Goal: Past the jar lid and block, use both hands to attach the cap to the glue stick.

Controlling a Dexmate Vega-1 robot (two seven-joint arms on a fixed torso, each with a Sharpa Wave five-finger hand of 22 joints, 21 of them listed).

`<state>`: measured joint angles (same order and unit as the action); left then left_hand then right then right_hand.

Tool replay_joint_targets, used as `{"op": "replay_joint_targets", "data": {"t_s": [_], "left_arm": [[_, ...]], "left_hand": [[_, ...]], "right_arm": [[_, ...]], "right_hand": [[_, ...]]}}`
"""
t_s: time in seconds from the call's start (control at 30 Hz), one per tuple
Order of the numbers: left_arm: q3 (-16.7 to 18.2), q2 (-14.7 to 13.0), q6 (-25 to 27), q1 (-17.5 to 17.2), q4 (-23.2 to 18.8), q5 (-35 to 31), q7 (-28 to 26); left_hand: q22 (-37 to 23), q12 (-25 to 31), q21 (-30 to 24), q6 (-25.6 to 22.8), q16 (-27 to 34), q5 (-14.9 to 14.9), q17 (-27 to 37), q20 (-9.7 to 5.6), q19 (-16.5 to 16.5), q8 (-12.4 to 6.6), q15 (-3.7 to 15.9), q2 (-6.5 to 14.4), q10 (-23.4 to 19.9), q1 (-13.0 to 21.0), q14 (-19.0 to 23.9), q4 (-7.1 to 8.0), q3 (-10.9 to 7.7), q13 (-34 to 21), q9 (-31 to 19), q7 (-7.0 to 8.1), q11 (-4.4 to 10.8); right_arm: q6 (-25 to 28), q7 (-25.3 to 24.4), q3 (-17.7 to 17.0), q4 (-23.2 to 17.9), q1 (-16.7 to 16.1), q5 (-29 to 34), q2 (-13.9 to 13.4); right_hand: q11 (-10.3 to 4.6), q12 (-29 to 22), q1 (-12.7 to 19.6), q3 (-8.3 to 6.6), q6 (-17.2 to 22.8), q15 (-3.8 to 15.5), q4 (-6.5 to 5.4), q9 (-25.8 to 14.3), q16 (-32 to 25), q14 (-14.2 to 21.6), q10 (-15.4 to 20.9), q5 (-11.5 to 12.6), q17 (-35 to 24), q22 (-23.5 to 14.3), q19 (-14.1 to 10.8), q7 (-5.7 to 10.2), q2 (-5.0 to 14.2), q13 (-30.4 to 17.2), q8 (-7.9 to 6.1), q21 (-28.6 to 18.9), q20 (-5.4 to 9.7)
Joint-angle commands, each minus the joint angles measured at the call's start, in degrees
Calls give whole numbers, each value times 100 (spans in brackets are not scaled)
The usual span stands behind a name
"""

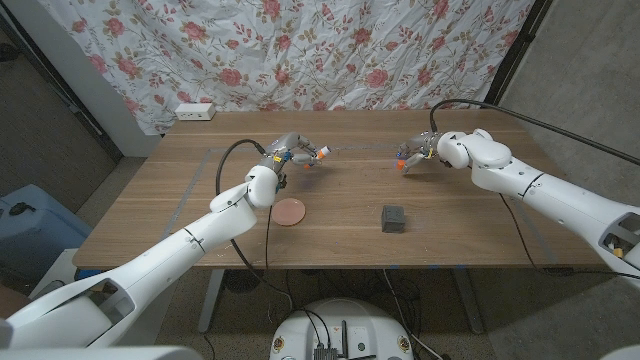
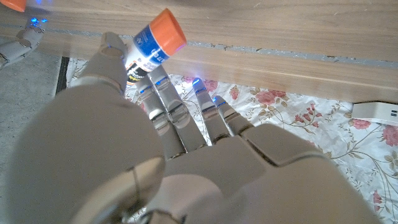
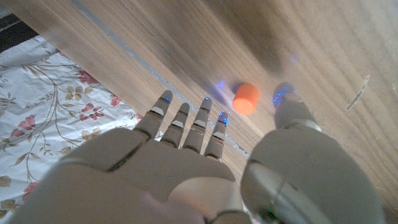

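I see the wooden table [image 1: 440,235] with both arms reaching toward its far edge. My left hand [image 1: 288,152] holds the glue stick [image 1: 318,154] lifted above the far-left part, its orange end pointing toward the right hand. My right hand [image 1: 418,152] hovers at the far-right part with fingers spread, holding nothing; the orange cap [image 3: 245,99] lies on the wood just beside its fingertips. Nearer the front edge sit the dark block [image 1: 394,218] and the round jar lid [image 1: 289,211].
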<state>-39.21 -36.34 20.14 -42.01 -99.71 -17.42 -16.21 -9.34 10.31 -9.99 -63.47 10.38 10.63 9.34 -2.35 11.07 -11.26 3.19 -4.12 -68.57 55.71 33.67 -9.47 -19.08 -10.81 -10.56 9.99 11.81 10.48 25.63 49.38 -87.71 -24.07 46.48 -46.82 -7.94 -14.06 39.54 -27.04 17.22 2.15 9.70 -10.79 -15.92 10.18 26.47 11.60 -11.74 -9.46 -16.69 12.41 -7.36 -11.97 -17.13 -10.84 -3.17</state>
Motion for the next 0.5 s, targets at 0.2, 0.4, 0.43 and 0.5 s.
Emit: {"op": "replay_joint_targets", "data": {"t_s": [0.2,0.4,0.43,0.5], "left_arm": [[-43,-52,-21,-29,-51,4,-16],[-44,-65,27,-54,-92,-15,-15],[-45,-65,33,-58,-96,-17,-16],[-49,-68,39,-63,-102,-15,-5]], "left_hand": [[-9,51,-28,-258,1,39,18,-29,-16,-53,607,243,-49,-115,-36,35,-27,-12,-59,-233,91],[-9,55,-31,-251,2,40,18,-27,-15,-49,597,254,-53,-114,-37,33,-30,-13,-60,-231,90],[-8,55,-31,-249,3,40,18,-24,-15,-49,596,255,-52,-114,-36,33,-31,-13,-60,-231,90],[-8,55,-32,-251,3,40,18,-28,-15,-49,595,258,-53,-114,-37,34,-31,-13,-60,-228,89]], "right_arm": [[-1,-614,-35,59,-166,122,32],[-18,-864,-54,97,-221,139,44],[-10,-899,-54,103,-229,148,48],[-7,-951,-62,121,-242,137,56]], "right_hand": [[-220,-86,237,46,493,257,-10,-58,-104,329,485,172,-3,-11,-192,8,41,-2,-178,-36,73],[-357,-104,378,90,783,391,-19,-70,-180,563,830,248,-6,-10,-249,18,68,15,-268,-19,98],[-365,-106,403,98,834,413,-20,-72,-194,606,890,259,-7,-10,-274,18,72,17,-285,-23,100],[-411,-102,451,121,950,452,-24,-77,-215,670,1001,280,-8,-10,-322,19,76,22,-323,-27,114]]}}
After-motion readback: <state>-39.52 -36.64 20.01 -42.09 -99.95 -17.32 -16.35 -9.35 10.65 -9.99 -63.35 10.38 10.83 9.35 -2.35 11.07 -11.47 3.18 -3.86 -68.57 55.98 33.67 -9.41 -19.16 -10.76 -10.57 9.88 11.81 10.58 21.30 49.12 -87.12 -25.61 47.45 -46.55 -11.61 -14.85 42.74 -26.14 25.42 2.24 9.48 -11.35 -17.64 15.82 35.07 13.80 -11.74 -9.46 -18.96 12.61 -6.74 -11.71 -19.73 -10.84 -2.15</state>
